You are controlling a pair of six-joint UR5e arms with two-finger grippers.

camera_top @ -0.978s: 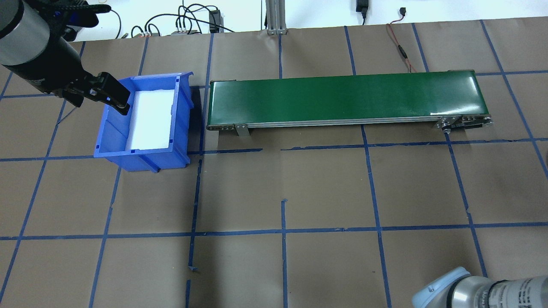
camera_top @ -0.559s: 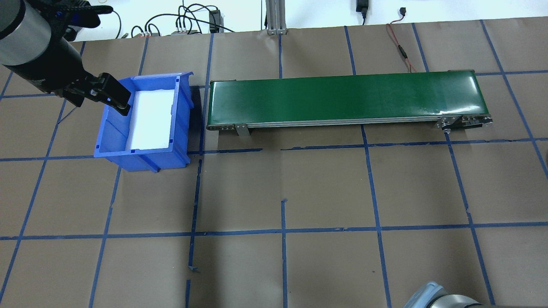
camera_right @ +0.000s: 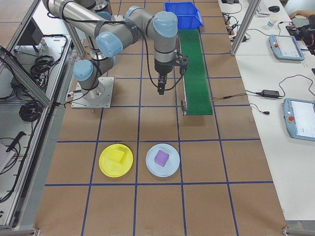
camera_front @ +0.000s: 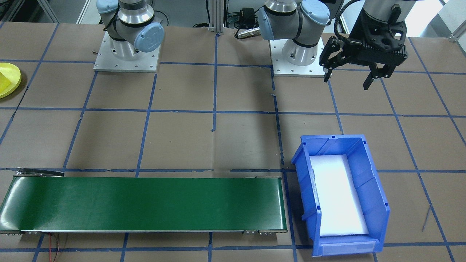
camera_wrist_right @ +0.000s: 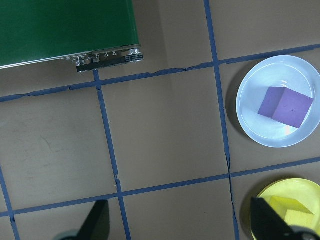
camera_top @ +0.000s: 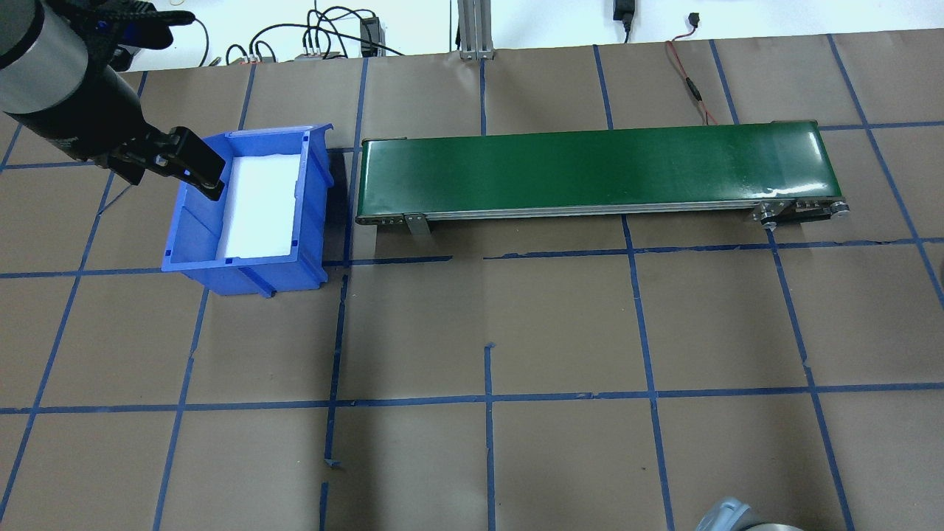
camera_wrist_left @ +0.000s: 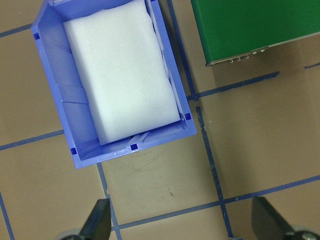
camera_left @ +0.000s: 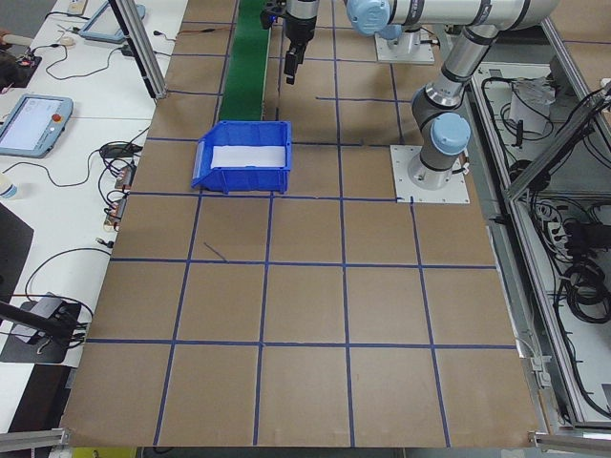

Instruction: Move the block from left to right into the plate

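Yellow block [camera_right: 117, 156] already on plate [camera_right: 105, 167] — both arms' fingers [camera_front: 368, 83] wide, right arm withdrawn further.

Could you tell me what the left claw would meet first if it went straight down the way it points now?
Most likely bare brown table paper. The left claw hangs open, and its wrist view shows the blue bin just ahead of the fingertips, not beneath them. Depth is uncertain.
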